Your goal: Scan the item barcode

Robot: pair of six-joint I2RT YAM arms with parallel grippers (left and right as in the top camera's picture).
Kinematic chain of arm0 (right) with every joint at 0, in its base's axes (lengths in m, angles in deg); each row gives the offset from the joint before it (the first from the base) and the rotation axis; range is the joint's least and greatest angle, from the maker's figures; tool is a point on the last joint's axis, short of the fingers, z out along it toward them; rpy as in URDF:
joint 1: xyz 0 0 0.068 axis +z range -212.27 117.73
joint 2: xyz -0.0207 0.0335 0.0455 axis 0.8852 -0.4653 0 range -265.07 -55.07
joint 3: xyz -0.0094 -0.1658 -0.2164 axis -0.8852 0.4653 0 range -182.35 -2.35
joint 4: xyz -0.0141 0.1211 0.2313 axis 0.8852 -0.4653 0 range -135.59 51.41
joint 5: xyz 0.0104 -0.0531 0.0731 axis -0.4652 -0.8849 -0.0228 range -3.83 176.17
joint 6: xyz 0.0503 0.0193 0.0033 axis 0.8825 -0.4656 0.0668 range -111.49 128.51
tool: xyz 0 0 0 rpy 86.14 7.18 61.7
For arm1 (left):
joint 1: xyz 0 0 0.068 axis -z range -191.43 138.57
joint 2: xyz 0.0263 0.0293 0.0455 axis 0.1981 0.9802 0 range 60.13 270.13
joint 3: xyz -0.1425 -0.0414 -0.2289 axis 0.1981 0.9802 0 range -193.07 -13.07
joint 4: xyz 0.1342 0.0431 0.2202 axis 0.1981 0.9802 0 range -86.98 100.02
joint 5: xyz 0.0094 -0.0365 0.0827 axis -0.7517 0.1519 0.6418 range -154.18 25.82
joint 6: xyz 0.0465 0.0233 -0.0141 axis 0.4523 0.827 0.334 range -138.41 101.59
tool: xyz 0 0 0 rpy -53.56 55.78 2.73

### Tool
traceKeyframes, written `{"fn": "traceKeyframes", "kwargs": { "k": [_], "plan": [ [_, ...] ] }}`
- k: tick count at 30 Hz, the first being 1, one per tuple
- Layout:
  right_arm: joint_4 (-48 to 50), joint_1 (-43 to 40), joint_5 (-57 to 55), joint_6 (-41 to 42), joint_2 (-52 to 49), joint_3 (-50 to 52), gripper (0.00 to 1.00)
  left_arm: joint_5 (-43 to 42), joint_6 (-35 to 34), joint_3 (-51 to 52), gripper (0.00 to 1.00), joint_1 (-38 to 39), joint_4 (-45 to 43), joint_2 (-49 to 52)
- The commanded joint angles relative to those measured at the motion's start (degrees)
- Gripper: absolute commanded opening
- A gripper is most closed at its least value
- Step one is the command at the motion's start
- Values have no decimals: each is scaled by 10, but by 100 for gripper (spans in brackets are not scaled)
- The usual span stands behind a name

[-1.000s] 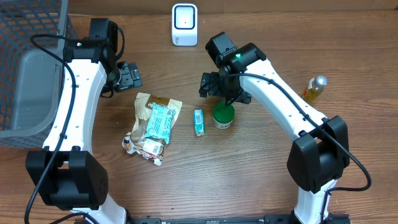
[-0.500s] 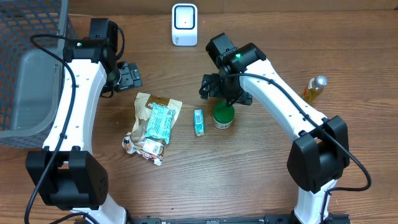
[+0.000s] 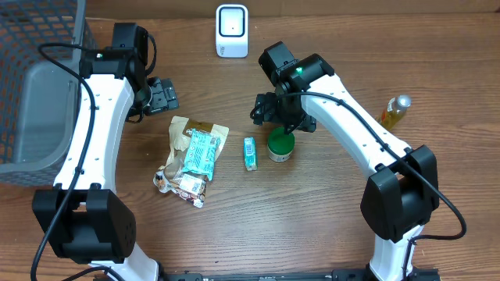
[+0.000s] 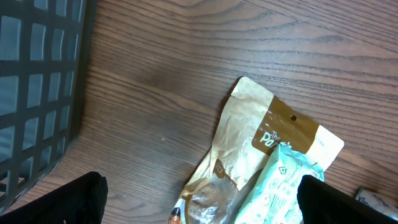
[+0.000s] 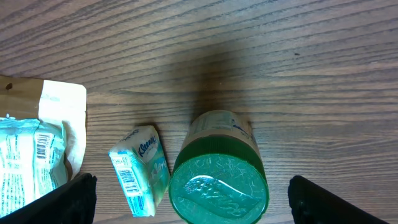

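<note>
Nearest the arm bases, on the wood worktop: crumpled brown paper pouch lying flat. Teal-and-white packet on top of it, barcode facing up in the right wrist view.

Just right of those: small tissue pack, flat, long axis running near-to-far, barcode visible on its upper face.

Just beside that, further right: green-lidded jar, upright, lid up, standing on the worktop, not gripped.

Right hand directly above the jar and slightly behind it, pointing down. Fingers spread wide, one at each lower corner of the wrist view, jar lid between them. Nothing pinched, no contact visible.

Left hand further back on the left, over bare worktop just beyond the pouch's far edge. Fingers spread fully, empty.

Far right, well apart from the rest: small yellow bottle. Upright or tilted, cannot tell.

Far edge, centre: white scanner, standing, face toward the arms, well apart from the jar.

Far left corner: dark wire basket, grey tray at its near side.
</note>
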Motion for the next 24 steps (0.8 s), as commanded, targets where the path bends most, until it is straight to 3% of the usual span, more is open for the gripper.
{"fn": "traceKeyframes", "kwargs": {
  "k": [1,24],
  "plan": [
    [0,-1,-4,2,-4,2,96,7,7,-9,100,4,-1,1],
    [-22,-1,-7,2,-4,3,100,7,7,-9,100,4,0,0]
  ]
}}
